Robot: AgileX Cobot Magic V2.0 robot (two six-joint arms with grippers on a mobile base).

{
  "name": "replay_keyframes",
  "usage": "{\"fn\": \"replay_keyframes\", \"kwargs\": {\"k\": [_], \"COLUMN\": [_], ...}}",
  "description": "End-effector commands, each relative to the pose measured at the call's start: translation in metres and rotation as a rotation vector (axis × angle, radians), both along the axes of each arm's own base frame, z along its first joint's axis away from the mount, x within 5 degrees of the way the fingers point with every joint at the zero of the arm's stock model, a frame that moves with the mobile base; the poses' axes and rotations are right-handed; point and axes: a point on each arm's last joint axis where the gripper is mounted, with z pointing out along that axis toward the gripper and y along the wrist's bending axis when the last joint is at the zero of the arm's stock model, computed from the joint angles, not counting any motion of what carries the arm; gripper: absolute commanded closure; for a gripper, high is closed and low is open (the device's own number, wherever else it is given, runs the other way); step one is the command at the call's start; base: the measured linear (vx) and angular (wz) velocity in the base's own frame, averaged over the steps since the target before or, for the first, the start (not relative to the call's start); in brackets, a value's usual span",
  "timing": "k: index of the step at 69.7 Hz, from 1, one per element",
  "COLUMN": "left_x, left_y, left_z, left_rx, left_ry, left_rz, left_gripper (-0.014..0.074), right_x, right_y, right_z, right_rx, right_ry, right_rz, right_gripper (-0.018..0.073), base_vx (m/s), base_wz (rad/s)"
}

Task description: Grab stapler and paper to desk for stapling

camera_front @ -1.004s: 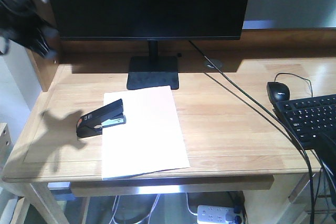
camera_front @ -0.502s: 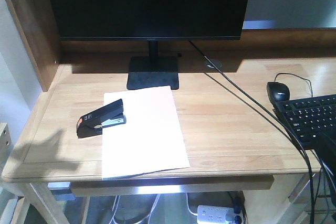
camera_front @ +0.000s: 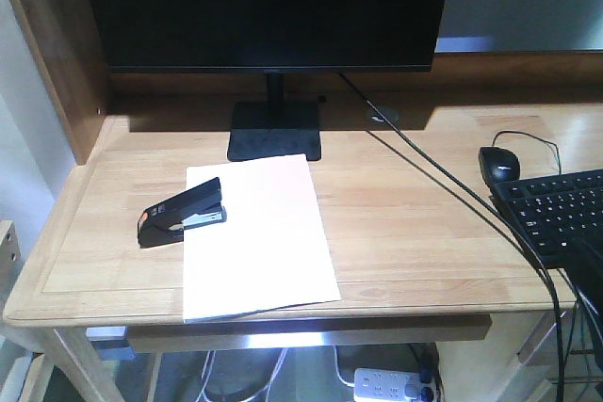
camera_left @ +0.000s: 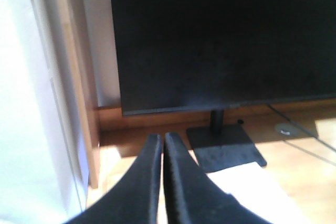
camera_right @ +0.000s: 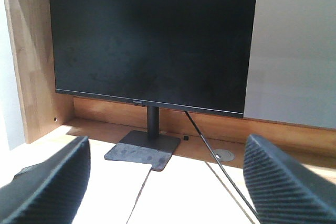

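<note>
Stapler (camera_front: 181, 214) is lying across the left edge of the paper (camera_front: 256, 237) on the desk (camera_front: 415, 223); left gripper (camera_left: 159, 145) is hanging well above both, fingers (camera_left: 147, 177) pressed nearly together, holding nothing; right gripper (camera_right: 163, 182) is facing the monitor (camera_right: 152, 40), fingers (camera_right: 273, 182) spread wide, empty.

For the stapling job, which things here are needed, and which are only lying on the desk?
Needed: stapler, resting on the left edge of the paper; desk.

Only lying about: monitor, mouse, keyboard, cable.
</note>
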Motion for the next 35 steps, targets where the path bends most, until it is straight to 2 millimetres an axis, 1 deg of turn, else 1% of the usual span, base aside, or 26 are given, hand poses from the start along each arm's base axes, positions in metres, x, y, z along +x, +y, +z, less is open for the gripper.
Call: {"fn": "replay_keyframes", "kwargs": {"k": [1, 5, 6, 14, 19, 27, 35], "left_x": [-0.023, -0.039, -0.041, -0.063, -0.070, -0.072, -0.070], "left_y": [0.003, 0.003, 0.003, 0.003, 0.004, 0.004, 0.004], "left_z": [-0.008, -0.024, -0.030, -0.057, -0.074, -0.100, -0.113], "left_rx": [-0.024, -0.027, -0.028, -0.030, -0.031, -0.033, -0.031], "left_ry": [-0.122, -0.137, -0.132, -0.157, -0.168, -0.131, -0.095], "left_rz": [0.030, 0.029, 0.029, 0.024, 0.026, 0.025, 0.025], "left_gripper": [0.0603, 0.0603, 0.0603, 0.0603, 0.0603, 0.0603, 0.0603], "right_x": [0.001, 0.001, 0.001, 0.001, 0.001, 0.001, 0.001], "right_y": [-0.002, -0.002, -0.002, -0.002, -0.002, -0.002, -0.002], "right_z": [0.009, 0.009, 0.009, 0.009, 0.009, 0.009, 0.009], "right_rx": [-0.035, -0.035, -0.035, -0.035, -0.035, -0.035, -0.036], "right_ry": [-0.035, -0.035, -0.035, -0.035, -0.035, -0.035, -0.033], "right_rz": [-0.031, -0.031, -0.031, -0.031, -0.031, -0.031, -0.029], "right_gripper": [-0.0001, -0.0001, -0.0001, -0.0001, -0.0001, -0.0001, -0.0001], "base_vx": [0.00, 0.00, 0.00, 0.00, 0.00, 0.00, 0.00], "base_wz": [0.00, 0.00, 0.00, 0.00, 0.00, 0.00, 0.00]}}
